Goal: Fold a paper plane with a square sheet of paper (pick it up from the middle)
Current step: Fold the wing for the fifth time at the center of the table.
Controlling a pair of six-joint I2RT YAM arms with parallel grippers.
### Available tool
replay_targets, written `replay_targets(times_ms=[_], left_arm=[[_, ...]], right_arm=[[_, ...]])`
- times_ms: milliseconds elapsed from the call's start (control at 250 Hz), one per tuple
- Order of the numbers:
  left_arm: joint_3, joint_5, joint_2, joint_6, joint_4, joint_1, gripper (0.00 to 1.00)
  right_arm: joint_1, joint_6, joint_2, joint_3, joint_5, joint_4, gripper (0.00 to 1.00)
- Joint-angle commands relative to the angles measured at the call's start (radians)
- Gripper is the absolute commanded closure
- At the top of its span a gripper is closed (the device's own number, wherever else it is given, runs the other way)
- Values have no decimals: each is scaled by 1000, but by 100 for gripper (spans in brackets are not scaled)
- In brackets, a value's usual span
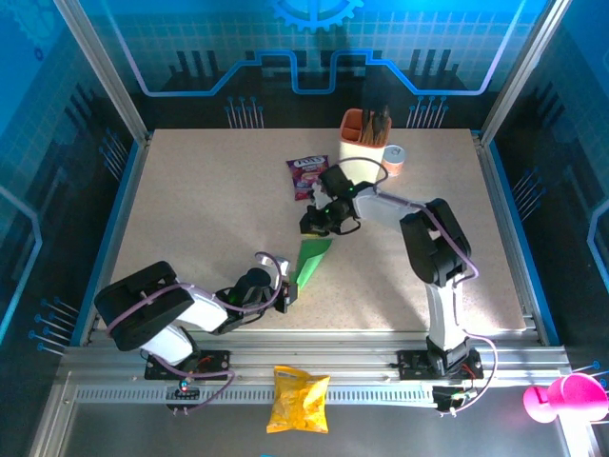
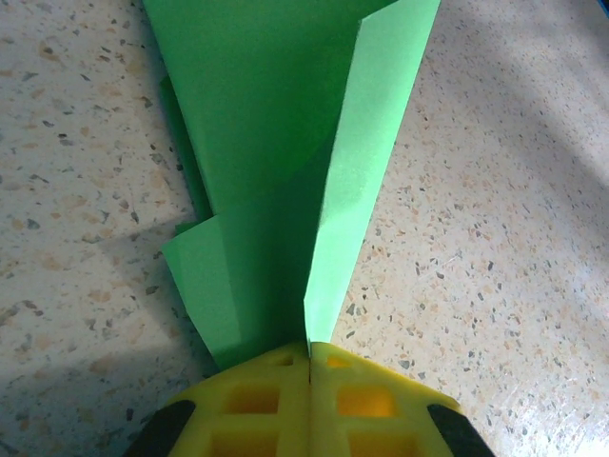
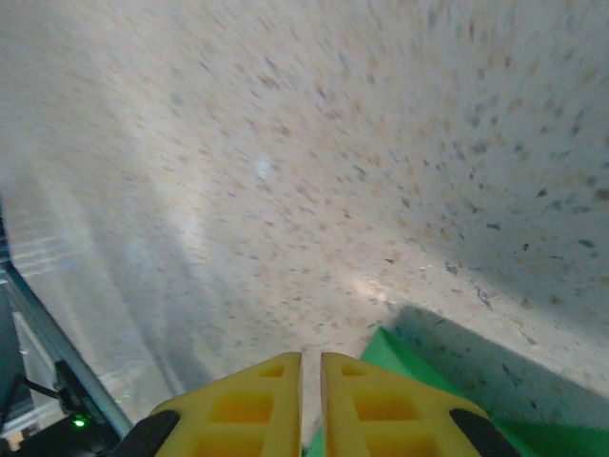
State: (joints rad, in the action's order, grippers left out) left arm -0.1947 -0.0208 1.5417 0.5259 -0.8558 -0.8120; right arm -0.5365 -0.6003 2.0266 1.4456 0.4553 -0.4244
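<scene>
Left end effector (image 2: 309,347) pinches the paper plane (image 2: 276,143) — right end effector (image 3: 311,360) ajar.

Bare tabletop (image 1: 190,209) is lying open on the left, while the green paper (image 1: 311,259), purple sachet (image 1: 306,176), orange holder (image 1: 354,122) and right arm (image 1: 433,238) are crowding the middle and far side.
</scene>
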Motion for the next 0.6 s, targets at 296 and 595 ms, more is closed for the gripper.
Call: replay_targets(times_ms=[296, 595], left_arm=[[7, 47, 73, 19, 39, 27, 100], [11, 59, 87, 25, 26, 40, 100]], right_arm=[[-103, -104, -390, -521, -54, 388, 90], [-223, -170, -358, -636, -122, 567, 99]])
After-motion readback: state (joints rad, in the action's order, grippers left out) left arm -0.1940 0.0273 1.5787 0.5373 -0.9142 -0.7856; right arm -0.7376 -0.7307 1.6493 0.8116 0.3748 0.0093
